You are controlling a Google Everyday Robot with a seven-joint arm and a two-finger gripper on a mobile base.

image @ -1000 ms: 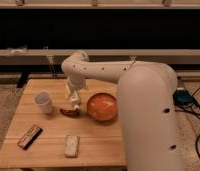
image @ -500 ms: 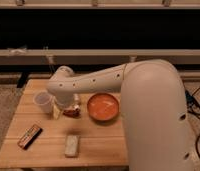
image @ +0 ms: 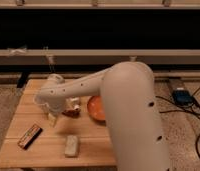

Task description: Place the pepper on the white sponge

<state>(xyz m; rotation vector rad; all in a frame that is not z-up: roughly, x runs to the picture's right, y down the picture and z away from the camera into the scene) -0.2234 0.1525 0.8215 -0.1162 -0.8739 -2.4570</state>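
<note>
The pepper (image: pixel 71 112) is a small dark red shape lying on the wooden table (image: pixel 100 145), just left of the orange bowl. The white sponge (image: pixel 71 145) lies nearer the table's front edge, below the pepper and apart from it. My white arm reaches from the right across the table. Its gripper (image: pixel 52 118) points down, low over the table, just left of the pepper and up-left of the sponge. I cannot tell whether it touches the pepper.
A round orange-red bowl (image: pixel 96 108) stands mid-table, partly behind my arm. A dark bar with a tan stripe (image: pixel 29 136) lies at the front left. The white cup is hidden behind my wrist. Cables and a box (image: pixel 182 96) lie on the floor at the right.
My wrist and gripper have swung left and down, from above the pepper to the left of the pepper, covering the cup. The pepper, sponge and bar have stayed in place.
</note>
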